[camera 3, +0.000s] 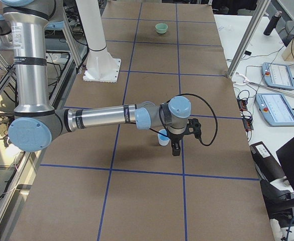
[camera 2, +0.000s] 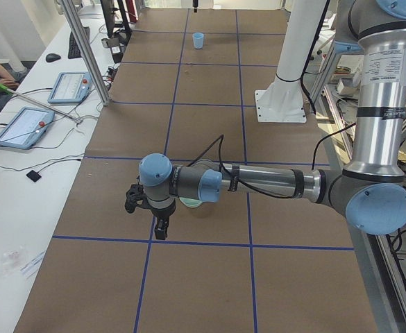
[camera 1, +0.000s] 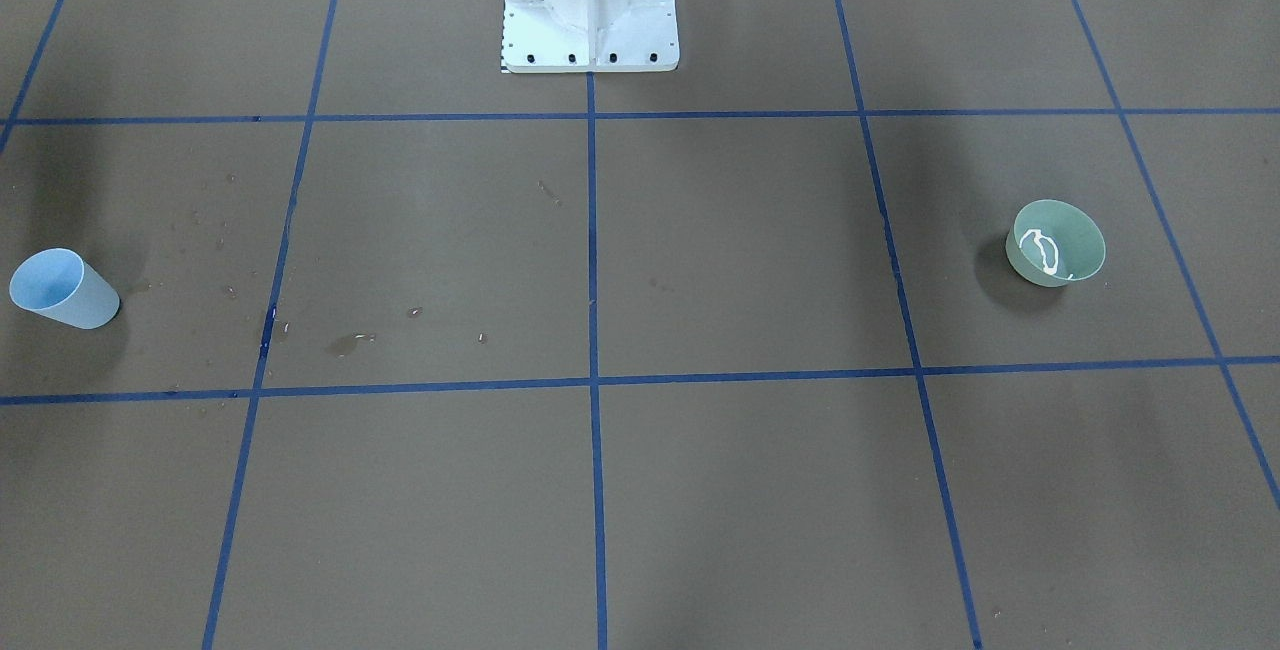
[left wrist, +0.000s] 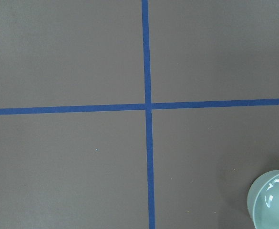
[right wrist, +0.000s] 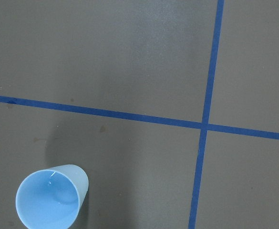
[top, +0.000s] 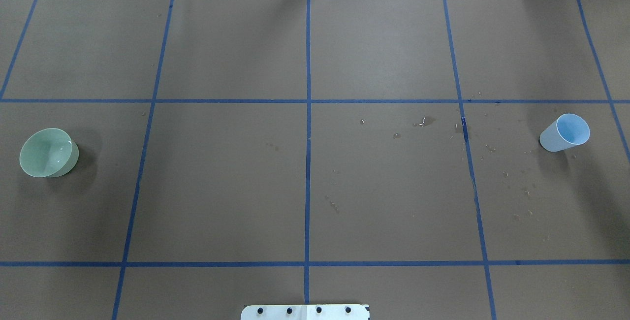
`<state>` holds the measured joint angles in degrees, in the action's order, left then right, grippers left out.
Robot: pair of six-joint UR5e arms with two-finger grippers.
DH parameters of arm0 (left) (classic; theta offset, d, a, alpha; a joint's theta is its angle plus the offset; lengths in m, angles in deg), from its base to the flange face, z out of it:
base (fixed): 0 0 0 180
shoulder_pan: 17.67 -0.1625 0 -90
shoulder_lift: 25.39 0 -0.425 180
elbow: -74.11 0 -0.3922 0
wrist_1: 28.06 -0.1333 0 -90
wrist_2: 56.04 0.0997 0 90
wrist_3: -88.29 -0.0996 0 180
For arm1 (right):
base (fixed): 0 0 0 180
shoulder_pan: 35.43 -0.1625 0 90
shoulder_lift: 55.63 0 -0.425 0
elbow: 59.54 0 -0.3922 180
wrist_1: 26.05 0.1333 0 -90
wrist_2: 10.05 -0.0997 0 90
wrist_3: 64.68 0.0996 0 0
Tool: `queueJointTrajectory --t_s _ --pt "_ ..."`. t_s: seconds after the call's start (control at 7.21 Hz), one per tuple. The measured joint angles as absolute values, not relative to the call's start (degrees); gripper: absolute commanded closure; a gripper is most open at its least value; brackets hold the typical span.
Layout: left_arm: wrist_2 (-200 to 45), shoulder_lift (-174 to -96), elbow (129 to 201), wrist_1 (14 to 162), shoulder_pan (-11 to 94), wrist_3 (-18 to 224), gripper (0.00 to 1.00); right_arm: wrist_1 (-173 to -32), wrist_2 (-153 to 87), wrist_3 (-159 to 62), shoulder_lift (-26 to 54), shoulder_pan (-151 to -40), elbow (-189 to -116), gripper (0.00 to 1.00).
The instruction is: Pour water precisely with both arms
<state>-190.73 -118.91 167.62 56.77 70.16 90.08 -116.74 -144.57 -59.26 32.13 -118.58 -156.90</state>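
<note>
A pale blue cup stands upright on the table's right side; it also shows in the right wrist view. A green bowl stands at the left, with white glints of water inside; the left wrist view shows its edge. My left gripper hangs above the table beside the bowl. My right gripper hangs beside the cup. Both grippers show only in the side views, and both are open.
Spilled drops dot the brown paper between the centre and the cup. The white bolted pedestal stands at the robot's edge. Blue tape lines grid the table. Operator tablets lie beyond the far edge.
</note>
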Motion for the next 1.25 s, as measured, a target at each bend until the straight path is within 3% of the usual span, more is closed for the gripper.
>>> queueJointTrajectory --t_s 1.25 --pt "-192.38 -121.34 167.20 49.32 69.87 82.36 0.01 -122.80 -146.43 -59.24 28.77 -118.49 -155.96 0.01"
